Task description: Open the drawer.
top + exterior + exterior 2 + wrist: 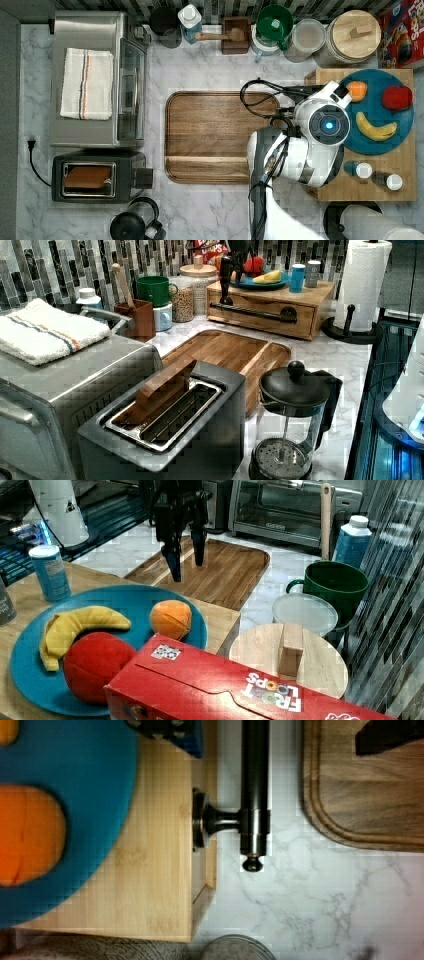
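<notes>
In the top view, the arm hangs over the top view's left edge of the bamboo box (367, 187) that carries a blue plate (400, 132) of toy fruit, beside the wooden tray (220, 137) on the marble desk (210, 210). In the left view, the drawer (260, 310) sits closed in that box, its black bar handle (252, 311) running along the front, the gripper (225, 287) poised at the handle's far end. In the right view, the gripper (186, 562) hangs with fingers spread wide, empty. The wrist view looks down on one end of the handle (254, 795), fingers either side. The drawer looks stiff and light; the rigid bar is the natural hold.
</notes>
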Robot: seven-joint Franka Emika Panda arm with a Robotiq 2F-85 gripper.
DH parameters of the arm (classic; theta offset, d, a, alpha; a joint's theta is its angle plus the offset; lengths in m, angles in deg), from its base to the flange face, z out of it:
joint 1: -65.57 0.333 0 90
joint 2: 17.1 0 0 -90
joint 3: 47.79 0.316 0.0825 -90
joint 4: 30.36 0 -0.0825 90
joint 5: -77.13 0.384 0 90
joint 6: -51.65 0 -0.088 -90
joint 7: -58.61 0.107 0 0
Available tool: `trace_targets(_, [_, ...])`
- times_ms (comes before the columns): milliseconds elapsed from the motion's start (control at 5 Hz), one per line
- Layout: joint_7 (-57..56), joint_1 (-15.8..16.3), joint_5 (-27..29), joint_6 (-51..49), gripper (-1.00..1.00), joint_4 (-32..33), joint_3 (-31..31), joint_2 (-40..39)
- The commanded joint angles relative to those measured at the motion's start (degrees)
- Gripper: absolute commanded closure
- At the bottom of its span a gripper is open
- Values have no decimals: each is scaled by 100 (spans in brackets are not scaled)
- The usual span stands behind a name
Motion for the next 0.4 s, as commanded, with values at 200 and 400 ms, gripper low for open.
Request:
trace_targets(200, [-210, -129, 305, 577, -100, 541, 83, -283])
trace_targets(400, [-53, -98, 160, 622, -100, 616, 51, -282])
